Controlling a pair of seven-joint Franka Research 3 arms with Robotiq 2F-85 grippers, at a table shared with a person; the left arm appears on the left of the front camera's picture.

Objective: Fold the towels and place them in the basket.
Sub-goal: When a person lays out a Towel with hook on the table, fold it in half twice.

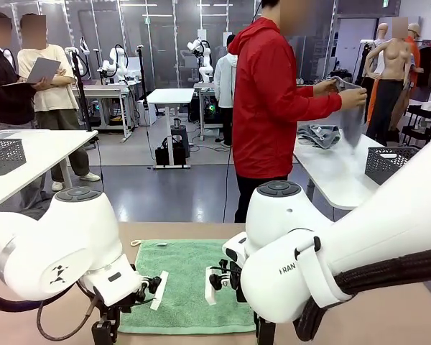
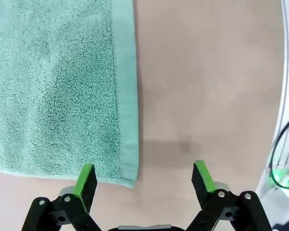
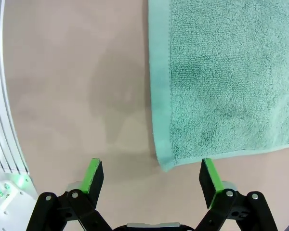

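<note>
Two white robot arms, the left arm (image 1: 65, 244) and the right arm (image 1: 323, 251), lean in over a tan table (image 1: 176, 230) from either side. Between them a mint green terry towel (image 1: 190, 284) lies spread flat on the tabletop, close to the robot's edge. A small cord loop (image 1: 135, 243) sticks out from its far left corner.

Seen from the left wrist, the left gripper (image 2: 144, 180) hangs above one near corner of the towel (image 2: 58, 86). Its two black fingers with green pads (image 2: 85, 179) are spread wide apart and nothing is between them. One finger sits over the towel's hem, the other over bare table (image 2: 207, 72), and the towel's corner falls in the gap.

Seen from the right wrist, the right gripper (image 3: 151, 178) hangs above the other near corner of the towel (image 3: 226, 77). Its green-padded fingers (image 3: 93, 174) are likewise spread wide and empty. The corner points into the gap between them, nearer one finger, and the other finger is over bare table (image 3: 77, 72).

Across the table a person in a red jacket (image 1: 269, 108) stands turned away toward a white table (image 1: 337, 176) at the right, holding up a grey cloth (image 1: 350, 108) with both hands. A dark mesh basket (image 1: 388, 164) stands on that white table.
</note>
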